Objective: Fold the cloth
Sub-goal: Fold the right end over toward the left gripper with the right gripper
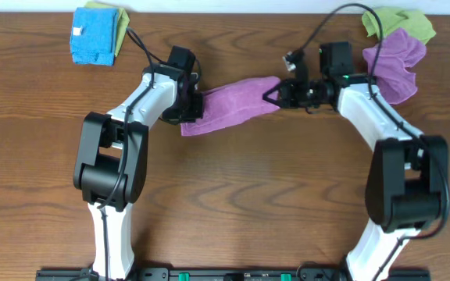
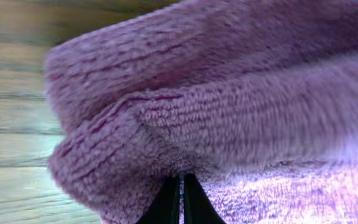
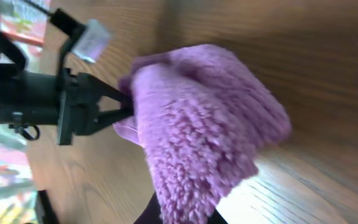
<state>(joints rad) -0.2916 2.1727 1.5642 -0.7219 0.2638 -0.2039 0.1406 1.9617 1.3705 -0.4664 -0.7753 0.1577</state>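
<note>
Brown wooden table (image 1: 233, 195) (grain visible), evenly lit

Blue towel (image 1: 93, 37) on green towel (image 1: 120, 27); green rag (image 1: 401, 22) beside purple rag (image 1: 399, 53).

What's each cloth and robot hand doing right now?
Middle purple cloth: bunched, gripped at both ends.
Left gripper: jaws shut on that cloth.
Right gripper: jaws shut on it too.
Blue cloth: folded.
Left green cloth: mostly covered by the blue one.
Far purple cloth: crumpled, unfolded.
Right green cloth: crumpled.
</note>
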